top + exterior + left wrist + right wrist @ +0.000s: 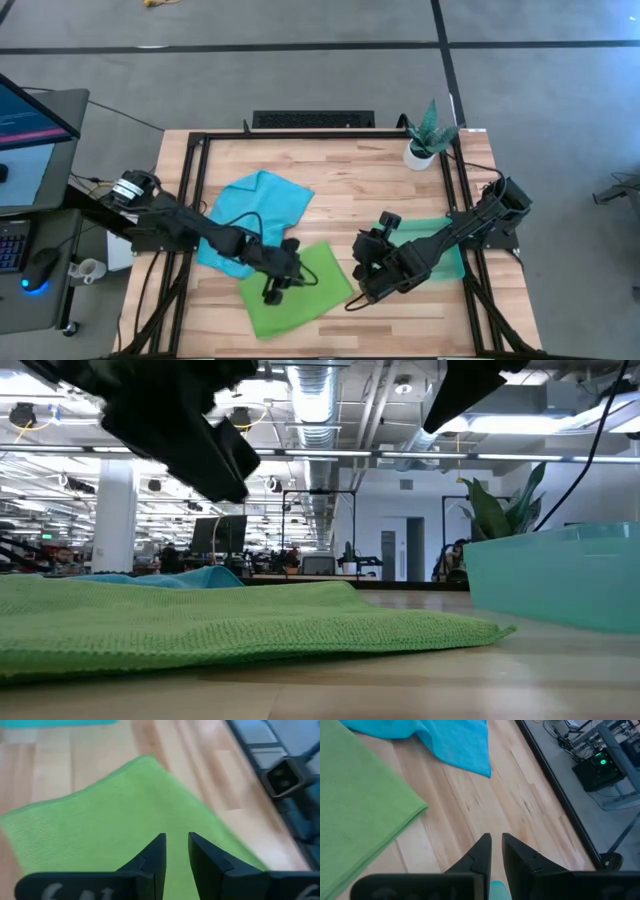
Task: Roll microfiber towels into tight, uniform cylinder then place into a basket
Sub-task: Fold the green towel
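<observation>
Both towels lie unrolled on the wooden table (pixel 330 180): the green towel (pixel 295 288) spread flat near the front edge, the blue towel (pixel 250 215) crumpled just behind it, their edges overlapping. The basket (pixel 440 250) sits at the table's right side, partly under the right arm, with no towel visible in it. The left gripper (pixel 176 851) hovers over the green towel, its fingers a narrow slit apart and holding nothing. The right gripper (pixel 496 845) hangs above bare wood beside the towel's edge (equally narrow, equally empty). Rolling has evidently not begun; both rolls and both placements remain.
</observation>
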Robot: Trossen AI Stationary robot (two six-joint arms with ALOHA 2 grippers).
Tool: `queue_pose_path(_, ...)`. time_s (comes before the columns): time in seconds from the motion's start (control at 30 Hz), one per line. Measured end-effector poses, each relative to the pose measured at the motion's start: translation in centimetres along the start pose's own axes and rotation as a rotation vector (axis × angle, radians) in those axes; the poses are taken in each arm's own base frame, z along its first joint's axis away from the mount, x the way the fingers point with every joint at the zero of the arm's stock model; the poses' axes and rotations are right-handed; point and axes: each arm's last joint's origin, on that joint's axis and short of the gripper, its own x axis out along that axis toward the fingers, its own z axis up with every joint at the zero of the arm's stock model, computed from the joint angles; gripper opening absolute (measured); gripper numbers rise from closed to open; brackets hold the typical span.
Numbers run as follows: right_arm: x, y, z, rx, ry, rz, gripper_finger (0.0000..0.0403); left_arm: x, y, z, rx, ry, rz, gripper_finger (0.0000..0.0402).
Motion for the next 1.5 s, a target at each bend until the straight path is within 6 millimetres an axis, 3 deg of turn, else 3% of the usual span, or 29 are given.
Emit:
queue_pose_path(0.4,0.0,0.1,0.1,0.015,-0.01,0.01,0.0067,4.6,4.6,-2.3,-0.057,0.087,0.103,0.0072)
queue_pose_path(0.77,0.0,0.1,0.2,0.017,-0.011,0.011,0.0067,4.3,6.1,-2.8,-0.316,0.079,0.338,0.0072)
queue_pose_path(1.0,0.0,0.2,0.2,0.021,-0.013,0.014,0.0067,3.6,8.8,-2.9,-0.412,0.023,0.609,0.0072)
queue_pose_path(1.13,0.0,0.2,0.2,0.021,-0.013,0.014,0.0067,3.2,10.0,-2.3,-0.41,-0.011,0.668,0.0072)
queue_pose_path(1.33,0.0,0.2,0.1,0.023,0.01,0.04,0.0067,1.9,8.3,0.2,-0.287,-0.046,0.565,0.0072)
queue_pose_path(1.5,0.0,0.3,0.1,0.024,0.011,0.043,0.0067,0.9,3.8,0.4,-0.143,0.052,0.292,0.0072)
